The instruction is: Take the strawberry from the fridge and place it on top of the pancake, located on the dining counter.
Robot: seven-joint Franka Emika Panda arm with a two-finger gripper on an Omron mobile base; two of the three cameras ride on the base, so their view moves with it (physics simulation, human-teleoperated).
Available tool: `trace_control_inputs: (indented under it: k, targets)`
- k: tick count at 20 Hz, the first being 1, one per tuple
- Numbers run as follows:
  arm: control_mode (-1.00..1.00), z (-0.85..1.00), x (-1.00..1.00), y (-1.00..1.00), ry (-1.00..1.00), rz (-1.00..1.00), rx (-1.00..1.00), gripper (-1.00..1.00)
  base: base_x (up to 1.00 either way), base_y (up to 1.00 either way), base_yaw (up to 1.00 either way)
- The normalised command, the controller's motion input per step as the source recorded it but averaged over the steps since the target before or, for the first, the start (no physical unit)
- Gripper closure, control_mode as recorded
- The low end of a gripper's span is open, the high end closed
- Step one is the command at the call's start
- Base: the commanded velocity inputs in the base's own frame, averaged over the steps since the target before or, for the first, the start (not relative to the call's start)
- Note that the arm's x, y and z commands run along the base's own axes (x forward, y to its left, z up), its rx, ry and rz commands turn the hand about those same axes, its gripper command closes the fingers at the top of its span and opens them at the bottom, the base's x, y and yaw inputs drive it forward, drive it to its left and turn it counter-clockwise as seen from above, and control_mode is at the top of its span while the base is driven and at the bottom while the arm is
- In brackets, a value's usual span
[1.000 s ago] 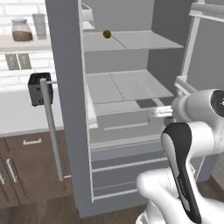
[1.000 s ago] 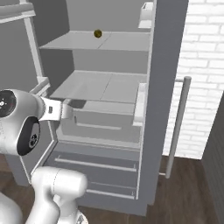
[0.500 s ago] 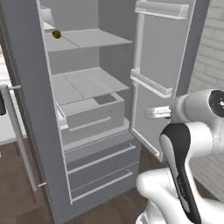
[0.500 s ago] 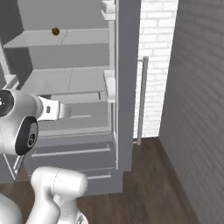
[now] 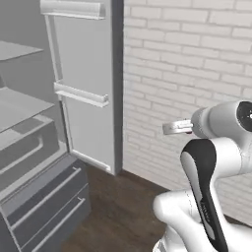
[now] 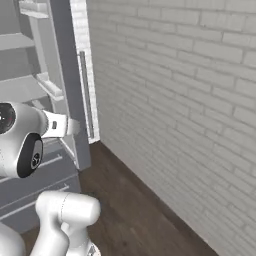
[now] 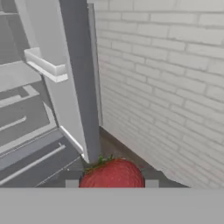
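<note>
The arm (image 5: 211,167) is a glossy white Franka Panda built of rounded, tube-like segments. In the left base view 1 upright link carries a long black inlay that runs down its front face, narrowing toward the bottom, and a dark round cap sits at the joint on the far right edge. The wrist ends in a short pale grey gripper holding a red strawberry. In the right base view a bulbous white joint housing shows 2 dark circular end caps, and a smooth white elbow segment curves below it.
</note>
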Motion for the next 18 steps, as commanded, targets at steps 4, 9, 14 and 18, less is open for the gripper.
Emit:
trace_control_inputs:
  k: [4, 9, 14, 18]
  targets:
    - [1.00, 0.00, 0.00, 0.00, 0.00, 0.00, 0.00, 1.00, -0.26, 0.00, -0.93]
    - [1.00, 0.00, 0.00, 0.00, 0.00, 0.00, 0.00, 1.00, -0.14, 0.00, -0.97]
    - [1.00, 0.00, 0.00, 0.00, 0.00, 0.00, 0.00, 1.00, -0.06, 0.00, -1.00]
    - [1.00, 0.00, 0.00, 0.00, 0.00, 0.00, 0.00, 1.00, -0.01, 0.00, -0.97]
